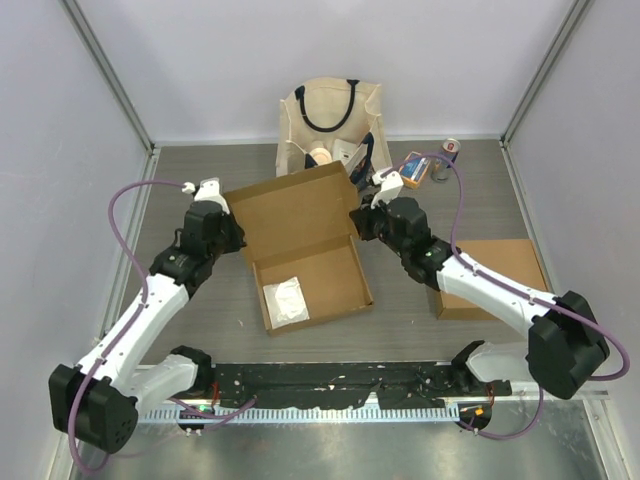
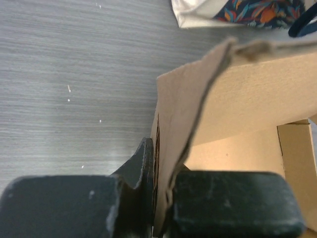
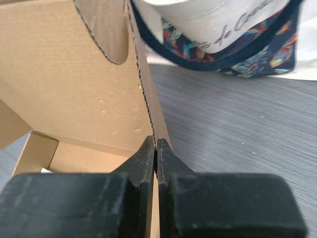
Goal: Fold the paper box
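Note:
A brown cardboard box (image 1: pixel 310 270) lies open at mid table, its lid (image 1: pixel 290 205) raised toward the back. A white packet (image 1: pixel 286 300) lies in its tray. My left gripper (image 1: pixel 236 238) is shut on the lid's left side flap (image 2: pixel 181 129), which shows bent between its jaws. My right gripper (image 1: pixel 360 222) is shut on the lid's right side flap (image 3: pixel 148 104), its corrugated edge pinched between the fingertips (image 3: pixel 147 153).
A cream tote bag (image 1: pixel 330 120) with dark handles stands right behind the box. A small carton (image 1: pixel 416 166) and a can (image 1: pixel 449 150) lie at the back right. A closed cardboard box (image 1: pixel 495 275) lies under my right arm.

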`<state>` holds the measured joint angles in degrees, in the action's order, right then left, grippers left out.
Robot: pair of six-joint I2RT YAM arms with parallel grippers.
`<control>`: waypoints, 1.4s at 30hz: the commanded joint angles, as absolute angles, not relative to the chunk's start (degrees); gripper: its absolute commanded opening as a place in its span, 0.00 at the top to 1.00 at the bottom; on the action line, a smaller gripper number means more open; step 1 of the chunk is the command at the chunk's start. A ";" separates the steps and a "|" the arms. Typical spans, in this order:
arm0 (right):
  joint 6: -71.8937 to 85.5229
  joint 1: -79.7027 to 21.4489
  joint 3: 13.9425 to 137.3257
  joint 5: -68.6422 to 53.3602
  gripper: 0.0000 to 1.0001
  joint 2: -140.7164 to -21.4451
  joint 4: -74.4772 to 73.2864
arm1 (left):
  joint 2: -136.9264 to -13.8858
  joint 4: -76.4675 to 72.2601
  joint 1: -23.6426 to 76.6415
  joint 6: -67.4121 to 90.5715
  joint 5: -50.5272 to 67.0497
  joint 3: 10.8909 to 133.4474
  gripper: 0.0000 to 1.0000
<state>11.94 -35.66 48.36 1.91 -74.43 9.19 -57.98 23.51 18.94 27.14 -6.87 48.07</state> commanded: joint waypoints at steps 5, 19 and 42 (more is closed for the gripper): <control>11.71 -41.04 36.24 22.40 0.99 -71.98 36.19 | -58.80 -1.81 28.20 29.10 -25.99 44.39 0.98; 8.61 -51.06 22.59 38.65 0.99 -72.95 59.49 | -53.27 -21.01 34.71 27.77 -31.38 25.93 0.95; 18.46 -58.18 21.81 47.29 0.99 -78.22 57.81 | -54.58 -15.72 35.68 35.60 -21.71 27.87 0.99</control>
<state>16.69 -56.62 25.23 49.19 -77.45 52.56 -55.22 -7.03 34.50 32.47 -28.29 30.74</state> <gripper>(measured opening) 0.069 0.061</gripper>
